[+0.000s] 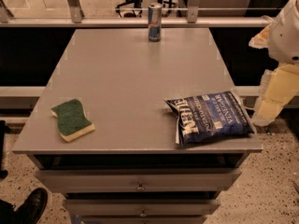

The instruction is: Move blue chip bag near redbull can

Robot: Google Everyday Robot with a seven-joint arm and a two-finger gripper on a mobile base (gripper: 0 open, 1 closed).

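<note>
The blue chip bag (212,118) lies flat at the table's front right corner, with its white "Kettle" lettering facing up. The redbull can (154,22) stands upright at the middle of the table's far edge, far from the bag. My gripper (272,101) hangs at the right edge of the view, just off the table's right side and a little right of the bag. It touches neither the bag nor the can. The white arm (287,31) rises above it.
A green-and-yellow sponge (72,119) lies near the front left of the grey table (135,78). Drawers (140,181) sit below the front edge. A rail runs behind the table. A dark shoe (30,204) is on the floor at the lower left.
</note>
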